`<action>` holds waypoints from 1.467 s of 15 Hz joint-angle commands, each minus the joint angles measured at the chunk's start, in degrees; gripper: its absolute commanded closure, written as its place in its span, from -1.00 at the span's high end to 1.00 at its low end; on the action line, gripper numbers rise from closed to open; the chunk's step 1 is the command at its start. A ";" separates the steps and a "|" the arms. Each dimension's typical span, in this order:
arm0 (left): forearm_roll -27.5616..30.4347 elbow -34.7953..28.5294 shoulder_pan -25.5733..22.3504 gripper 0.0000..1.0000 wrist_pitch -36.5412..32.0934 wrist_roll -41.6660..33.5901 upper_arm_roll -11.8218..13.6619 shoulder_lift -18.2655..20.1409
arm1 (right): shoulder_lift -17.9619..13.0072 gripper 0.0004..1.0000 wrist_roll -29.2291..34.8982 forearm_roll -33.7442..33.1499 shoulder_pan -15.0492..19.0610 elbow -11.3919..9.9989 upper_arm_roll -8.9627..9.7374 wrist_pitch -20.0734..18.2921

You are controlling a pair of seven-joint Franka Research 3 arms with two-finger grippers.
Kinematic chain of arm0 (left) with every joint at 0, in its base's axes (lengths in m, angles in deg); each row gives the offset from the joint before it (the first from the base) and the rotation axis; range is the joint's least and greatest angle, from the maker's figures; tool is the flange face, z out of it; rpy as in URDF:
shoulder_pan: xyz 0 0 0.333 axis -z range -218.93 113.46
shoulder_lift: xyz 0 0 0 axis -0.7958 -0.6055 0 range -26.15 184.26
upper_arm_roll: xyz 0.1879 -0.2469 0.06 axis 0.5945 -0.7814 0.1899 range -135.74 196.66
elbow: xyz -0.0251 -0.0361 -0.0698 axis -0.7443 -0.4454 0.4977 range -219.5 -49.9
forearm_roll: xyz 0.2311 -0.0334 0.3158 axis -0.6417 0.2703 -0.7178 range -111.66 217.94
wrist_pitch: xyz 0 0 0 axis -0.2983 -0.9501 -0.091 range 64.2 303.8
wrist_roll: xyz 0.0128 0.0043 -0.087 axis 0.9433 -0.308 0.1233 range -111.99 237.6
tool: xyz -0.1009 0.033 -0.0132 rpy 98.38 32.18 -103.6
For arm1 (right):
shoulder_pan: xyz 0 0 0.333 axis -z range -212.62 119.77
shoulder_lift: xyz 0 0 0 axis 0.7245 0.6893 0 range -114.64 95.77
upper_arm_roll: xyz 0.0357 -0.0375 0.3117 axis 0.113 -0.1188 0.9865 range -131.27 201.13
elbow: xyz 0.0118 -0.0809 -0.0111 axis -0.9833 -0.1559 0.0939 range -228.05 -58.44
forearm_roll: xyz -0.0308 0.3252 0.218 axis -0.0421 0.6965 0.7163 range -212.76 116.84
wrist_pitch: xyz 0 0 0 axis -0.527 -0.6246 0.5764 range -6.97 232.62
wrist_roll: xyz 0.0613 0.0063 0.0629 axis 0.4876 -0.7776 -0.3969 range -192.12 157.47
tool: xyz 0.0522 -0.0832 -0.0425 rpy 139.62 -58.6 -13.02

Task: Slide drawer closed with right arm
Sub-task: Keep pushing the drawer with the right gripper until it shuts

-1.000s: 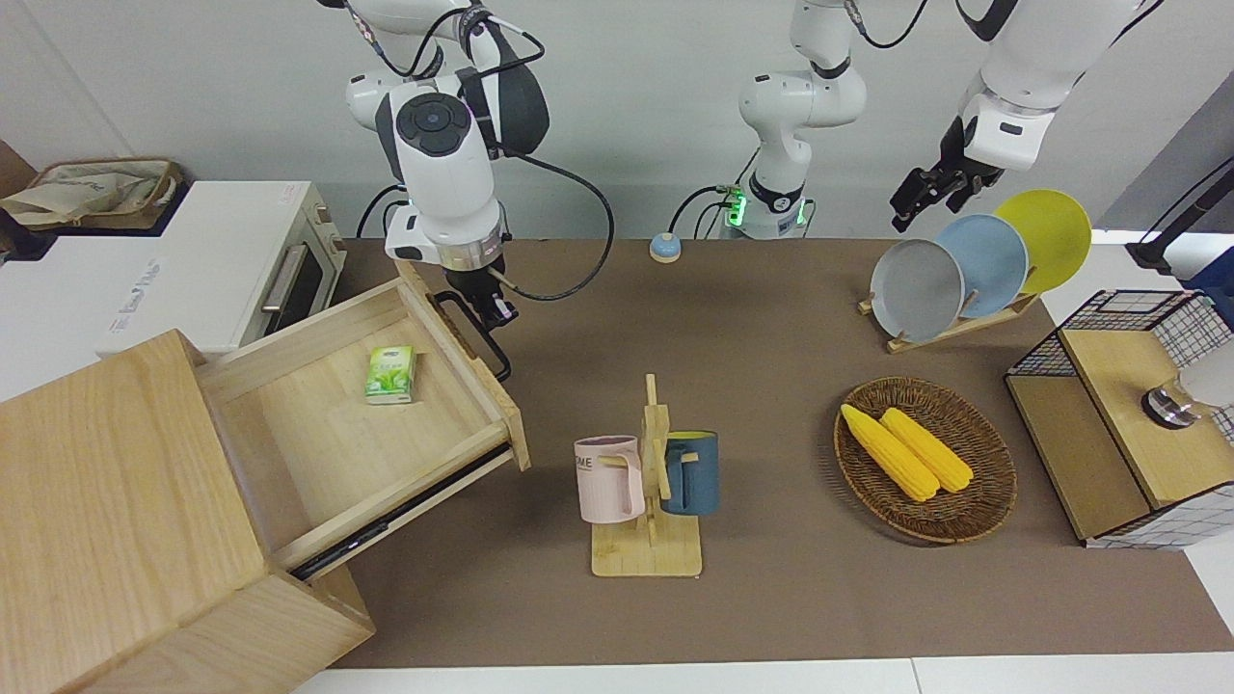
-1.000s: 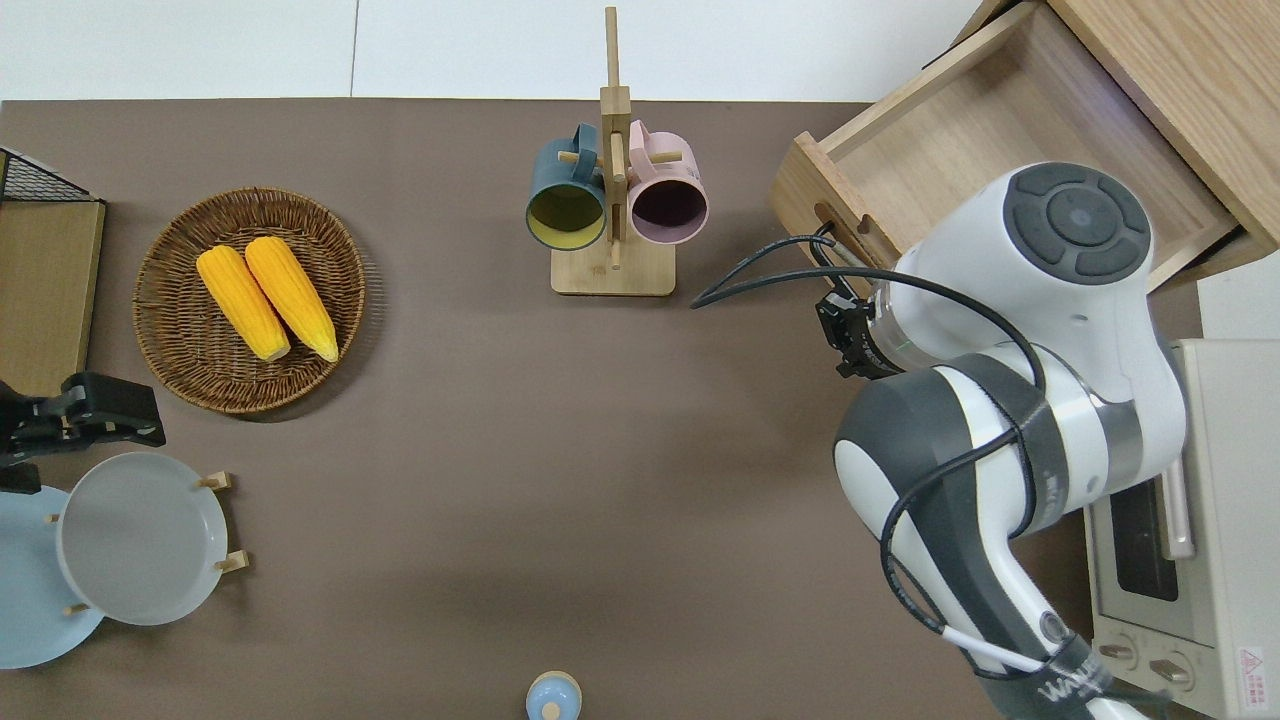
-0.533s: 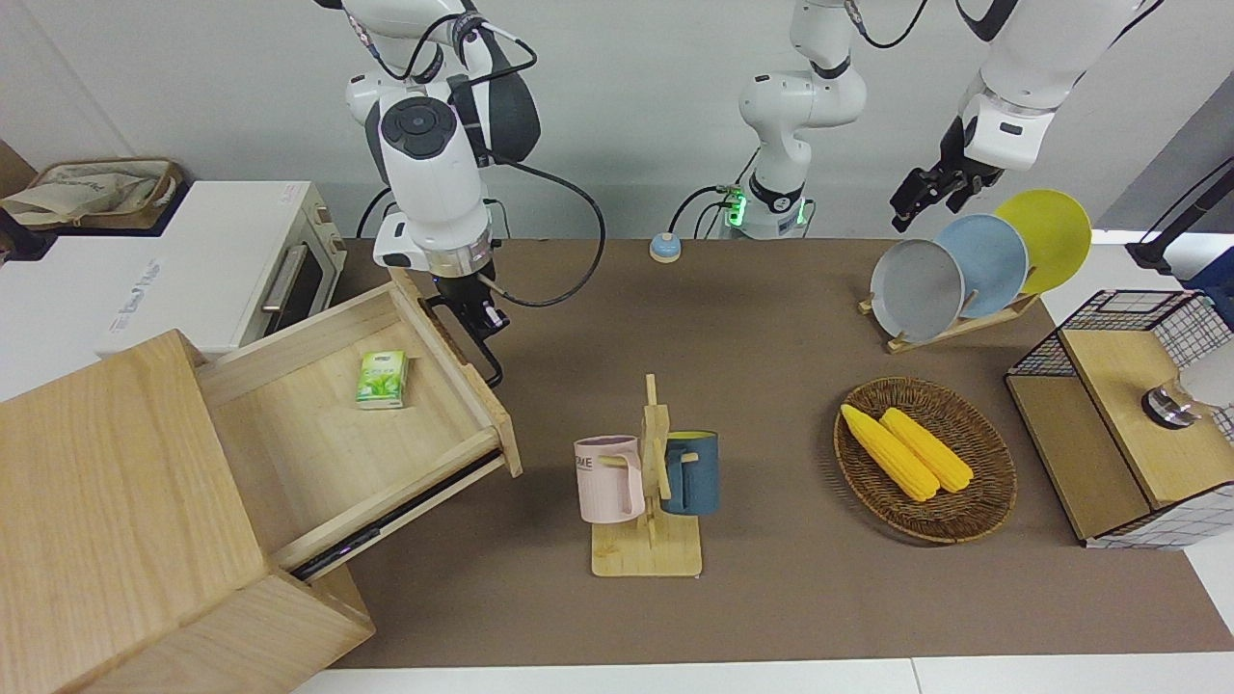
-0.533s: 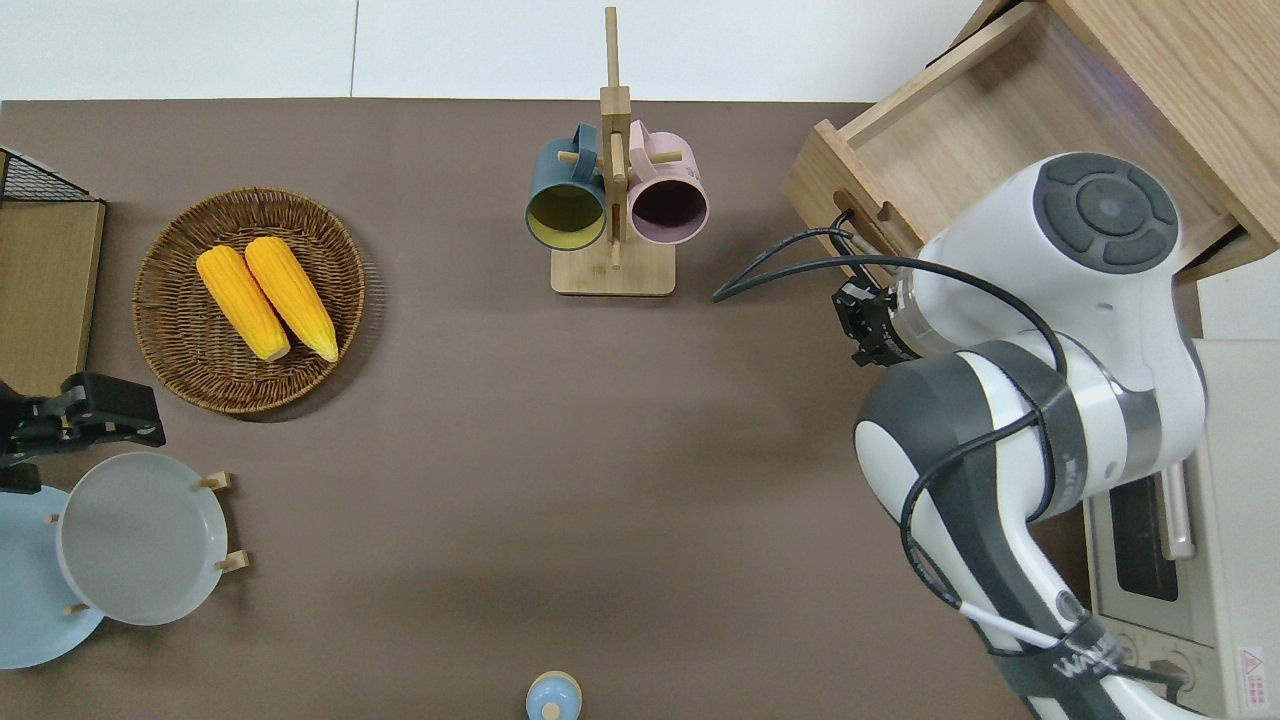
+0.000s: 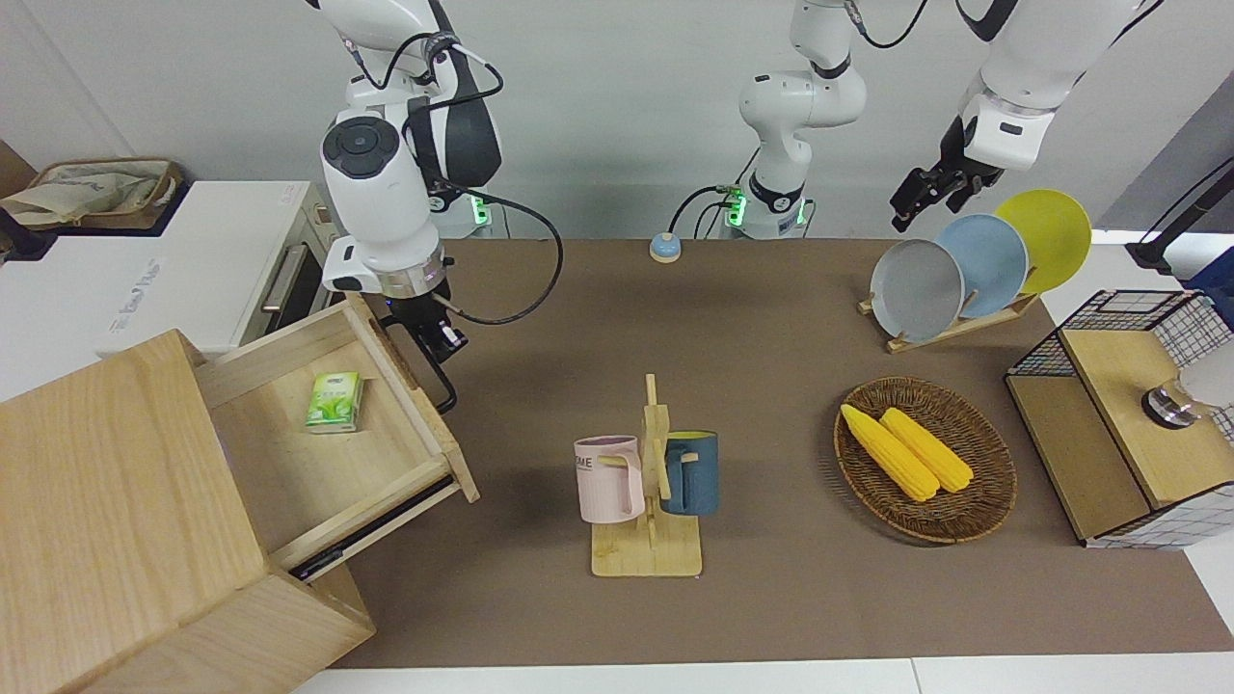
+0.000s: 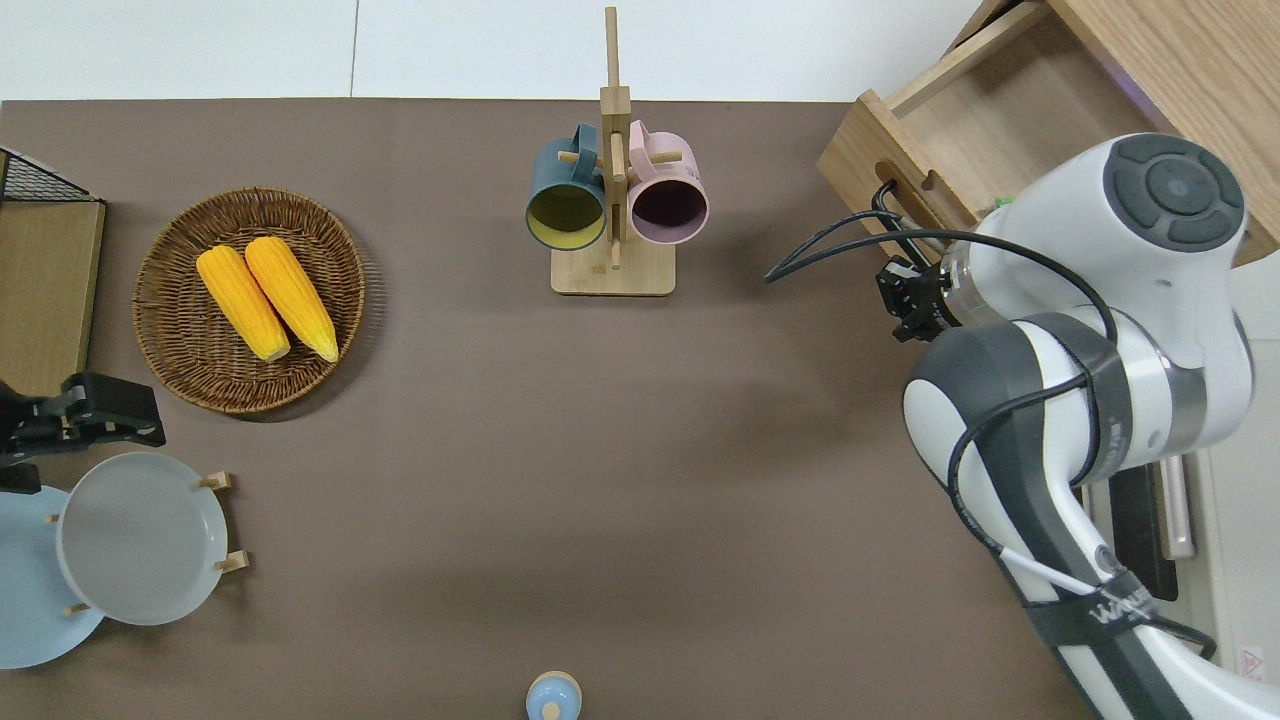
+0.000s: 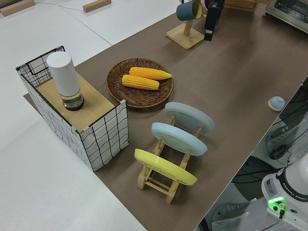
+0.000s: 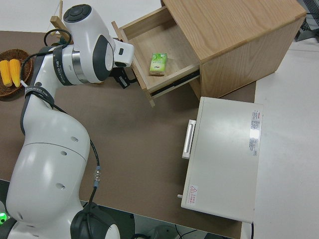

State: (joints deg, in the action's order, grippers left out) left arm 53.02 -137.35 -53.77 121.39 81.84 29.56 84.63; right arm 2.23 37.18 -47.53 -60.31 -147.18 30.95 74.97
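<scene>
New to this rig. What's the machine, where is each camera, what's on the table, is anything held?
Two white robot arms work at a brown table. There are four cameras: one faces the robots across the table, one looks straight down, and one sits at each end.

The right gripper is at the black handle of the drawer, which sticks partly out of a big wooden box. Whether its fingers clamp the handle cannot be made out. A small green packet lies in the drawer. The left arm is parked.

Also on the table: a white toaster oven, two mugs on a wooden stand, a wicker basket holding two corn cobs, three plates in a rack, and a wire box with a white cylinder on top.
</scene>
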 commanded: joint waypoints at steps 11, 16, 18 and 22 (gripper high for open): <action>0.21 0.02 0.24 0.99 -0.12 -0.58 0.29 0.49 | 3.79 -1.00 -6.34 -1.31 2.36 3.14 -5.15 6.24; 0.21 0.02 0.24 0.99 -0.12 -0.58 0.29 0.49 | 6.25 -1.00 -7.30 -1.39 3.77 6.39 -5.24 6.24; 0.21 0.02 0.24 0.99 -0.12 -0.58 0.29 0.49 | 7.05 -1.00 -7.92 -1.39 4.65 7.54 -5.24 6.33; 0.21 0.02 0.24 0.99 -0.12 -0.58 0.29 0.49 | 7.75 -1.00 -10.38 -1.31 6.14 8.33 -5.24 6.77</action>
State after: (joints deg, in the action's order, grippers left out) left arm 53.02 -137.35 -53.77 121.39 81.83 29.56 84.63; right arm 8.24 29.43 -47.95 -56.00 -141.06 25.30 80.85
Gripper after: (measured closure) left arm 0.004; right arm 0.991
